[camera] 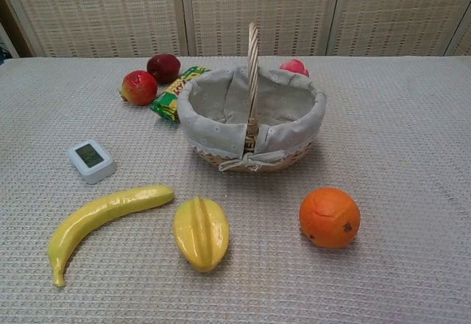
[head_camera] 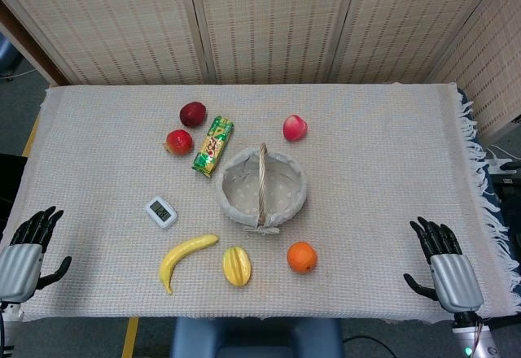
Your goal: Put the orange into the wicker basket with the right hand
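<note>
Clearly the orange (head_camera: 301, 257) lies on the cloth just in front of the wicker basket (head_camera: 286, 205), well to the left of the right hand (head_camera: 444, 272). This hand is nearer than the left hand (head_camera: 26, 251); both rest with fingers spread, holding nothing.

Illumination is bright, even and diffuse from overhead. Shadows under the basket (camera: 294, 129) are soft and short. Both views are sharp, without glare.

Cloth-covered table (head_camera: 391, 146) bearing, lying directly on it: basket (head_camera: 262, 189) centre; orange (head_camera: 301, 257), starfruit (head_camera: 236, 266), banana (head_camera: 184, 259) near; timer (head_camera: 161, 211) left; apples (head_camera: 186, 128), packet (head_camera: 213, 145), peach (head_camera: 295, 128) far.
</note>
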You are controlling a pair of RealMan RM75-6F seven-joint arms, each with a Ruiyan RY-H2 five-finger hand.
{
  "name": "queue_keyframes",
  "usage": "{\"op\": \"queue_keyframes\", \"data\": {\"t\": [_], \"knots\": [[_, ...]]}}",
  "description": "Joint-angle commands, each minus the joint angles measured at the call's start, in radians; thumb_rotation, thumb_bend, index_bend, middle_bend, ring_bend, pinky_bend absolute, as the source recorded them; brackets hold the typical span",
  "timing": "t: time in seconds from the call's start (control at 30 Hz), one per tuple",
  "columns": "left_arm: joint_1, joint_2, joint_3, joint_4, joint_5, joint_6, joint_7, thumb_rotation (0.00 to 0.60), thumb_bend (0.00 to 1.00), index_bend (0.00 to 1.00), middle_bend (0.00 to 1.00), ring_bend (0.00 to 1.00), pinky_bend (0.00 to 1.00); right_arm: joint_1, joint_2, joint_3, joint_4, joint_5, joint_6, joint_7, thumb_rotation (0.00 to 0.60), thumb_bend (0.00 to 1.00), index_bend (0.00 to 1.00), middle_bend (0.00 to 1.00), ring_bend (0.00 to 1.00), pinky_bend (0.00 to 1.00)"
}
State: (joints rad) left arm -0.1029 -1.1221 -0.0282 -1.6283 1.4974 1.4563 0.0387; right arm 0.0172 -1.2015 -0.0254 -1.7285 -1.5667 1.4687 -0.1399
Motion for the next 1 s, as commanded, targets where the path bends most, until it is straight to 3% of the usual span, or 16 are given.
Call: {"op": "queue_keyframes", "data": {"t": [0.03, 0.3, 0.5, 0.63, 0.8, 1.0], "knots": [[0.0, -0.001, 0.001, 0.0, 0.002, 0.002, 0.003, 0.6, 0.33, 0.0, 0.0, 0.0, 0.11, -0.001, 0.004, -0.001, 0.0, -0.002, 0.002, 0.005, 0.6, 0.12, 0.0, 0.0, 0.0, 0.0], [0.001, -0.004, -0.001, 0.001, 0.0, 0.005, 0.006, 0.6, 0.33, 0.0, 0.0, 0.0, 0.11, 0.01, 0.028, -0.018, -0.015, -0.041, -0.012, 0.039, 0.6, 0.12, 0.0, 0.0, 0.0, 0.0], [0.0, -0.003, -0.002, 0.004, -0.006, 0.0, 0.001, 0.6, 0.33, 0.0, 0.0, 0.0, 0.11, 0.084, 0.103, -0.056, -0.064, -0.131, -0.12, 0.038, 0.6, 0.12, 0.0, 0.0, 0.0, 0.0], [0.0, -0.003, -0.001, 0.004, -0.003, 0.001, 0.002, 0.6, 0.33, 0.0, 0.0, 0.0, 0.11, 0.145, 0.131, -0.055, -0.099, -0.161, -0.209, -0.039, 0.6, 0.12, 0.0, 0.0, 0.0, 0.0], [0.001, -0.002, 0.0, 0.002, -0.003, 0.001, 0.003, 0.6, 0.33, 0.0, 0.0, 0.0, 0.11, 0.21, 0.125, -0.035, -0.182, -0.104, -0.333, -0.144, 0.6, 0.12, 0.0, 0.0, 0.0, 0.0], [0.003, -0.001, 0.002, -0.002, 0.0, 0.005, 0.006, 0.6, 0.33, 0.0, 0.0, 0.0, 0.11, 0.284, 0.058, 0.0, -0.264, 0.052, -0.481, -0.33, 0.6, 0.12, 0.0, 0.0, 0.0, 0.0]]}}
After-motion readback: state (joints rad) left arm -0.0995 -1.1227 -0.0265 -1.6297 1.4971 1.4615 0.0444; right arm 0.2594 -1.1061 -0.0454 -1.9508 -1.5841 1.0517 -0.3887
